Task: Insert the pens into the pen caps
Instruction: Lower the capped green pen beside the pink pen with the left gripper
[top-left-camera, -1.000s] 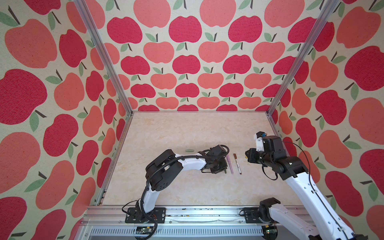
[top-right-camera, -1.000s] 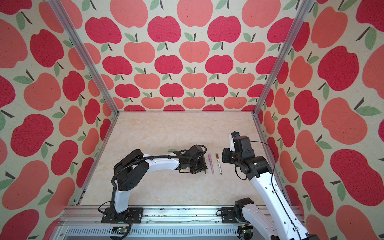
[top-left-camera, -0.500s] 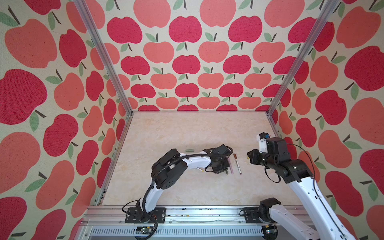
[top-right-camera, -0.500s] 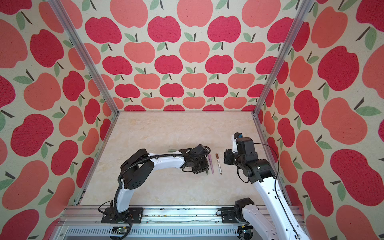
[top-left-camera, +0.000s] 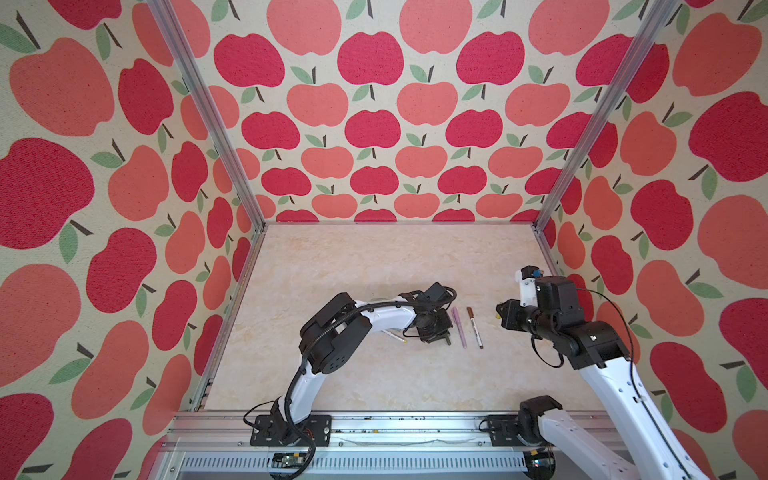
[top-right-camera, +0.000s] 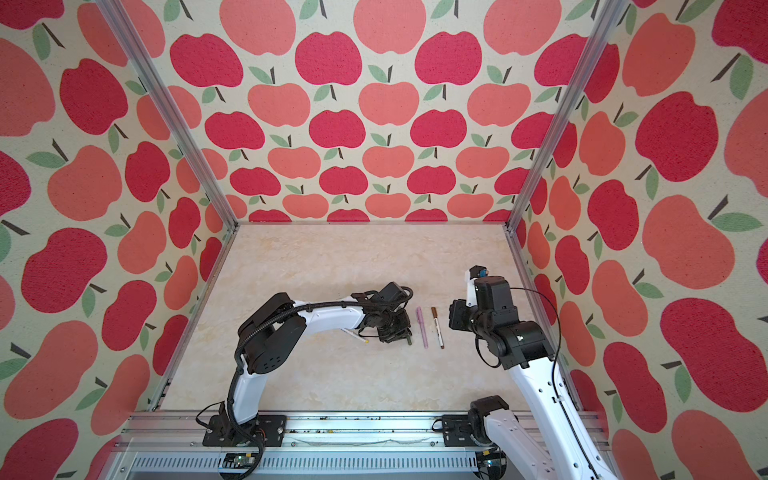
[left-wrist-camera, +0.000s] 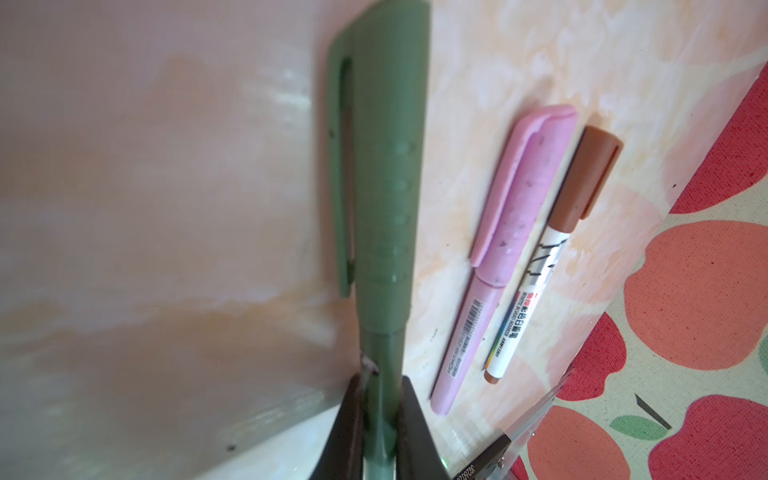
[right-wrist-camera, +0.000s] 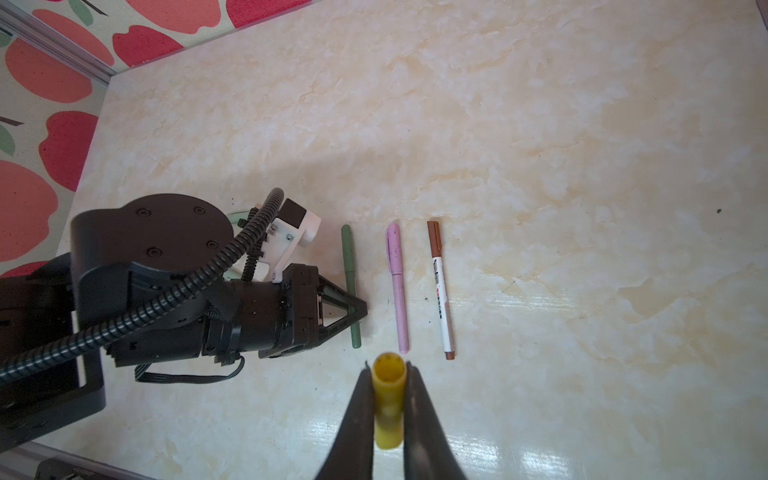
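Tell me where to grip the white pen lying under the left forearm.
Take the white pen by its bare barrel just behind the yellow end, probably coming straight down with jaws across it. It lies flat on the table, and the left forearm hides the rest.

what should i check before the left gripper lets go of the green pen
1. Cap on green pen: ok.
2. Grip of left gripper on green pen: ok, shut.
3. Is green pen down on table: cannot tell.
4. Gap to pink pen: ok, apart.
5. Hold of right gripper on yellow cap: ok, shut.
6. Access to yellow pen: cannot tell, partly under left arm.
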